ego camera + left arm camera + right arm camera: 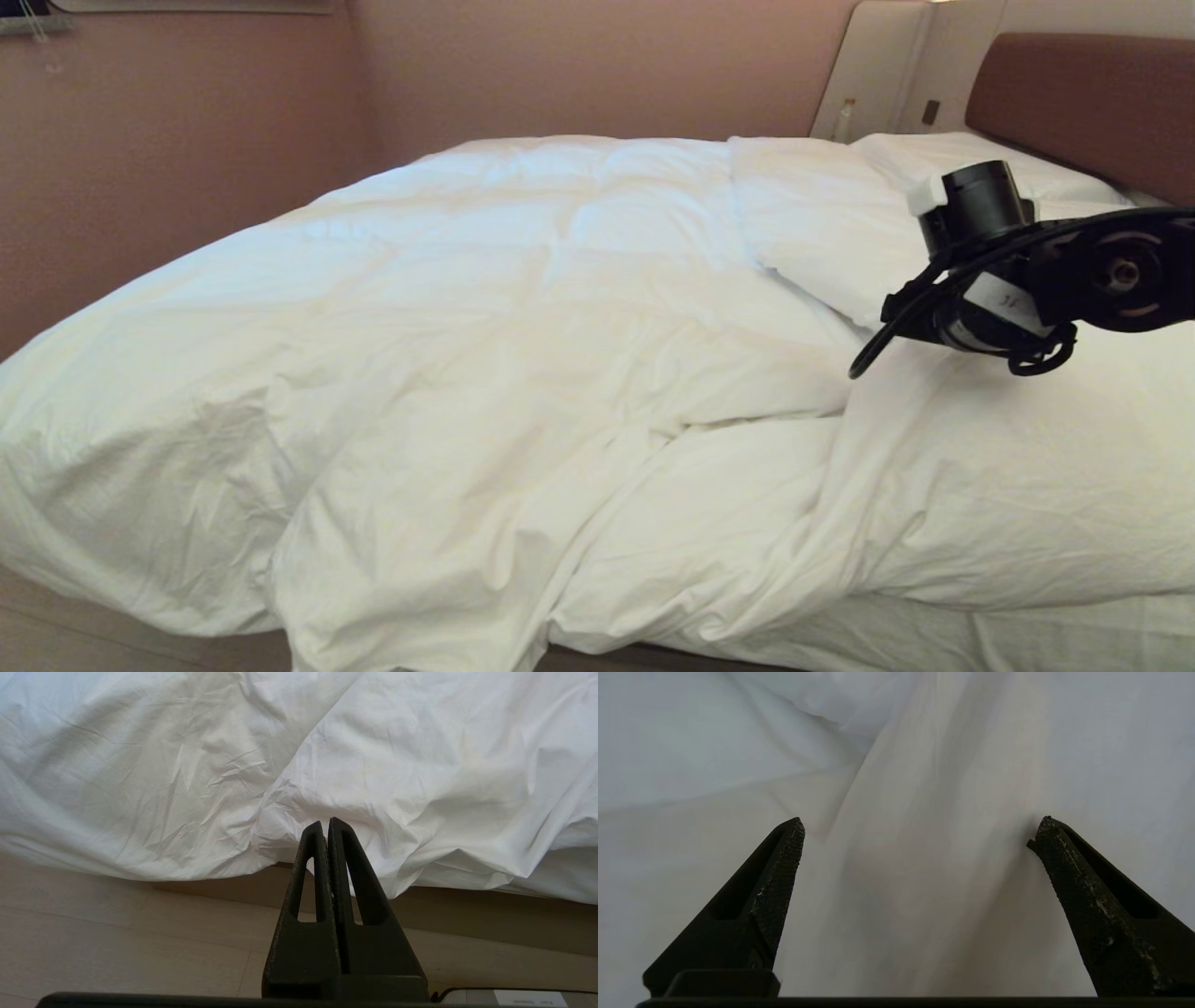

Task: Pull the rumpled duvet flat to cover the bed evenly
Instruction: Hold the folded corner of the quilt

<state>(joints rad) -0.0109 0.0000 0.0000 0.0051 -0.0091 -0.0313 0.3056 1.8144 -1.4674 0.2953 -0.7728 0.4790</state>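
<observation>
I am seeing two white pillows (840, 205) lying against the brown headboard (1083, 103), partly tucked under the duvet (485, 355). The duvet is lying across the bed (1027, 635), its length running from the headboard toward the foot, its near edge bunching in thick folds and drooping over the bed's side toward the pale floor (117, 942). My right pincer (915, 835) is hovering over a duvet ridge just below the pillows, fingers spread wide, pinching nothing. My left pincer (325, 823) is sitting low beside the bed's edge, fingers pressed together, empty.
</observation>
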